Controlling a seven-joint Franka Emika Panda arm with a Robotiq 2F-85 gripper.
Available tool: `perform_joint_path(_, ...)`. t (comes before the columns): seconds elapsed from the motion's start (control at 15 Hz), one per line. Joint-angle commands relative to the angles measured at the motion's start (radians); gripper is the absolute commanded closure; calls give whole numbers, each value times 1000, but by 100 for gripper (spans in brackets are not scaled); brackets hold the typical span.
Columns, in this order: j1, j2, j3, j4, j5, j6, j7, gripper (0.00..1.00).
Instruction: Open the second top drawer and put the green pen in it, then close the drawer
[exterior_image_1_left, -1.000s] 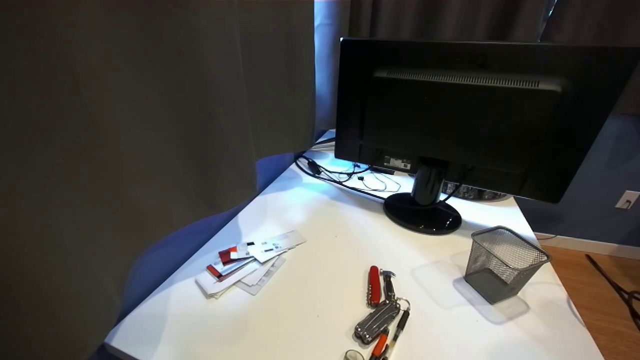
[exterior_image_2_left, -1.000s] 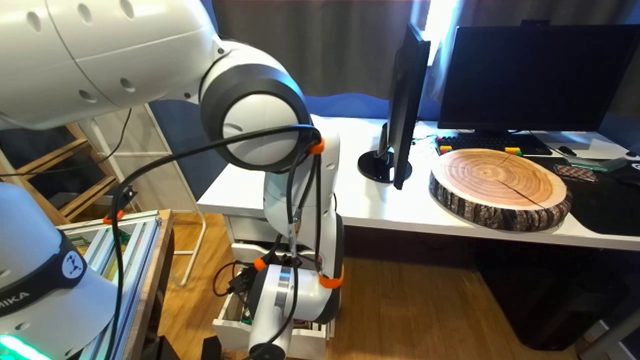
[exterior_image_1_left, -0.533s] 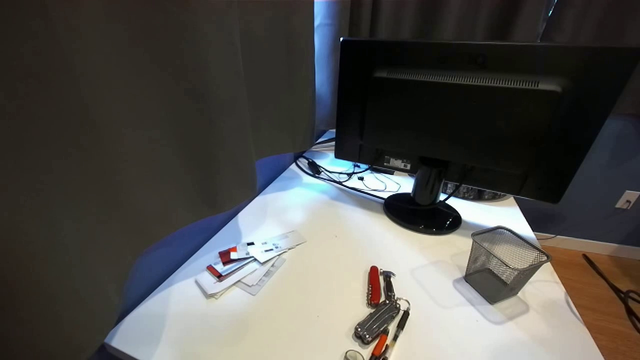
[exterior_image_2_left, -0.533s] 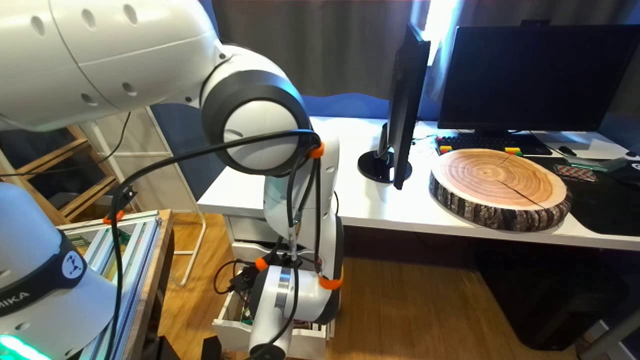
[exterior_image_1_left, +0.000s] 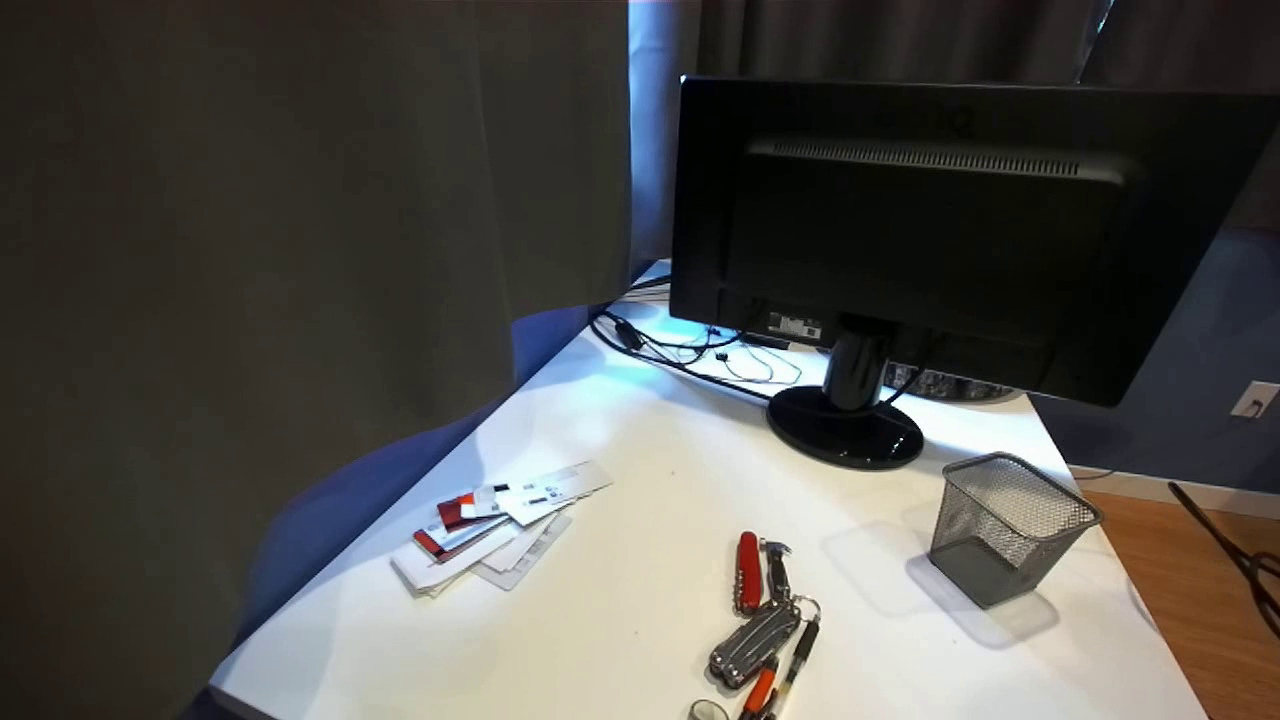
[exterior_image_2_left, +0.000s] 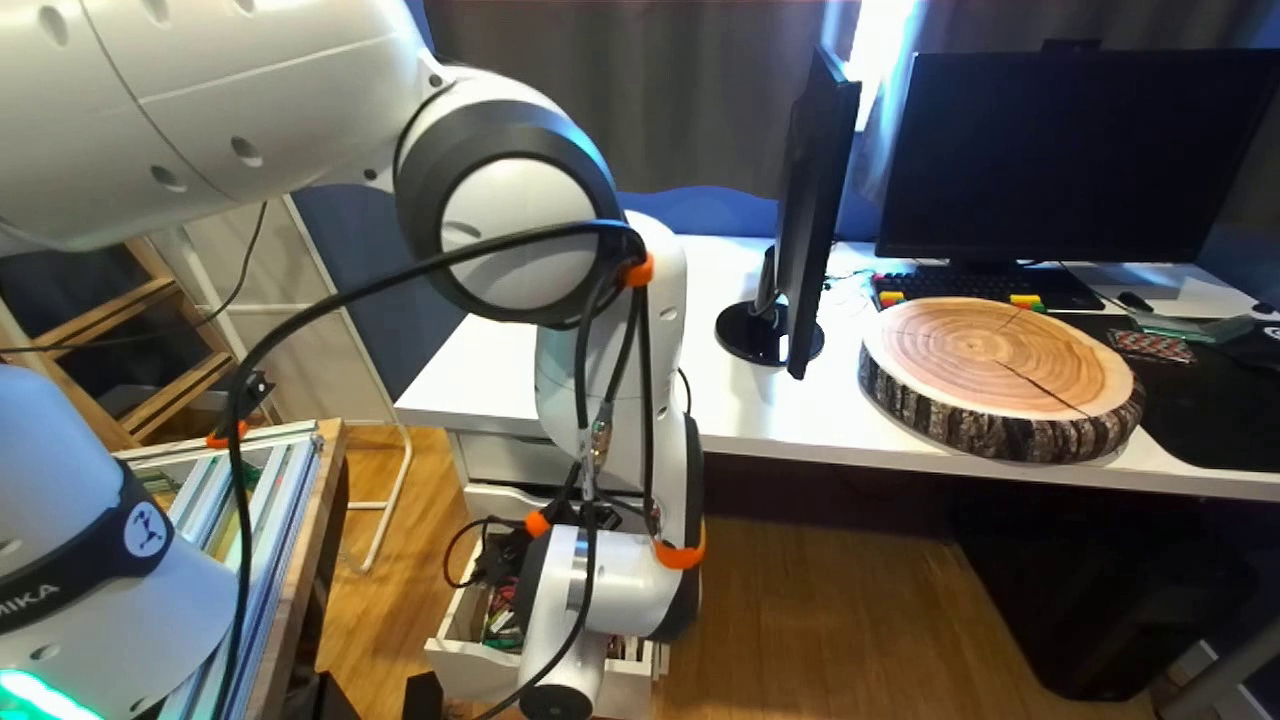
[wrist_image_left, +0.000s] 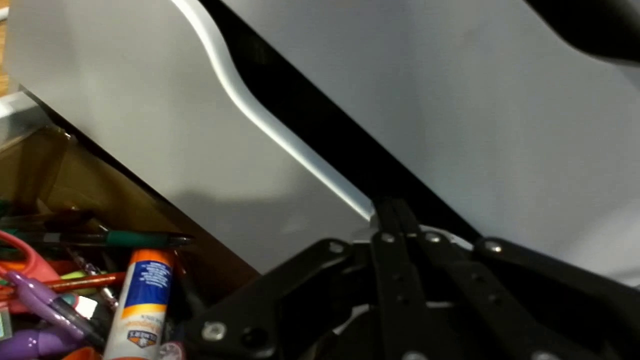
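One green pen (wrist_image_left: 127, 239) shows clearly only in the wrist view, pincer (wrist_image_left: 396, 212) closed near a drawer front (wrist_image_left: 165, 125).

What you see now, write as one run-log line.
tool: shut, at upper edge of second drawer front | contact: unclear | green pen: ungripped, in open drawer below

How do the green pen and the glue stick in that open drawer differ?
Thickness: the green pen is slim; the glue stick is clearly fatter.
Color: the pen has a green section and a dark tip; the glue stick shows orange, blue, yellow and white.
Pose: in the wrist view, the pen runs almost sideways; the glue stick slants off the bottom edge.
Shared: both are inside the open drawer.
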Motion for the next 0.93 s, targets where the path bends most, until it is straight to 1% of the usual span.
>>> perform_joint_path(0.0,25,-107,-47,-82,-20,8,1,96)
perform_joint_path(0.2,43,-159,-80,-110,-53,28,11,94)
perform_joint_path(0.27,53,-178,-92,-124,-70,41,15,69)
perform_joint_path(0.4,71,-220,-114,-151,-122,65,14,68)
perform_joint_path(0.6,93,-297,-147,-202,-268,91,19,49)
perform_joint_path(0.67,98,-322,-155,-217,-317,100,15,42)
perform_joint_path(0.87,101,-418,-166,-279,-418,155,-3,21)
